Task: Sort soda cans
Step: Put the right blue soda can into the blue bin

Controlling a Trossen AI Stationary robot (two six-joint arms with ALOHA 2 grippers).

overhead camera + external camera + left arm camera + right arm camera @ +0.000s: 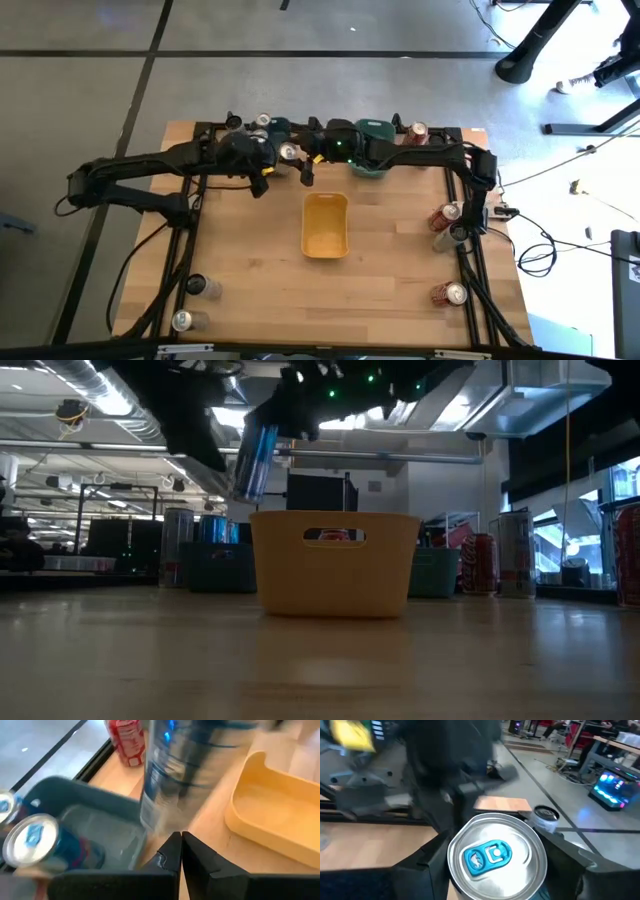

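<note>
My right gripper (495, 870) is shut on a silver-blue soda can (288, 152), held in the air near the table's far edge, left of the yellow bin (325, 225). In the low view this can (255, 460) hangs tilted above the yellow bin's (335, 565) left side. My left gripper (181, 851) is shut and touches nothing; it is close beside the held can (175, 775), over a teal bin (95, 805) with two blue cans (37, 842) in it. A red can (127, 740) stands beyond that bin. My right gripper pinches the silver-blue can just below its silver top (495, 857), one finger (422, 865) on each side of the can's wall. The can (255, 460) is lifted clear of the table and tilted, its body hanging below the fingers.
A second teal bin (375, 160) sits at the far edge under the right arm. Red cans stand at the far right (418, 132) and along the right edge (445, 215), (447, 293). Two cans (195, 285), (183, 320) stand at the near left corner.
</note>
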